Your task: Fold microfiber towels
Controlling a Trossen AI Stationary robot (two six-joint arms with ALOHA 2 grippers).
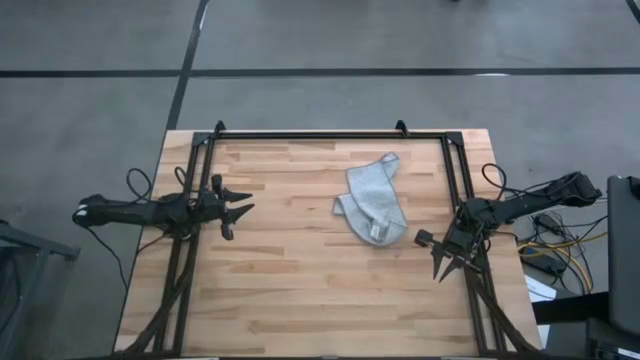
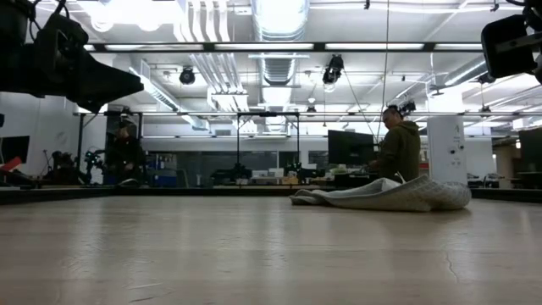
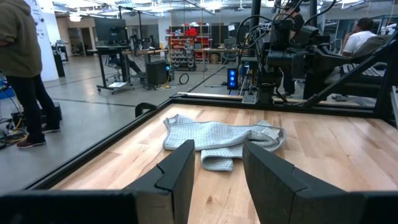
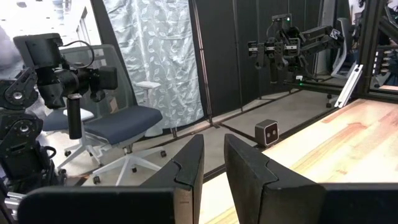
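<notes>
From above, the microfiber towel point(image 1: 373, 199) lies crumpled on the wooden counter point(image 1: 290, 290), with a small white tag at its near edge. The left hand point(image 1: 236, 212) hovers well to the towel's left, fingers apart and empty. The right hand point(image 1: 440, 256) sits just right of the towel, at the counter's right rail, fingers spread and holding nothing.

At counter height, the towel point(image 2: 385, 195) is a low rumpled heap; a person point(image 2: 398, 151) stands in the room behind it.

From the left wrist, the towel point(image 3: 221, 137) lies ahead, beyond the parted fingers point(image 3: 177, 174).

From the right wrist, the fingers point(image 4: 186, 168) stand apart, facing away from the towel towards an office chair point(image 4: 124, 124).
</notes>
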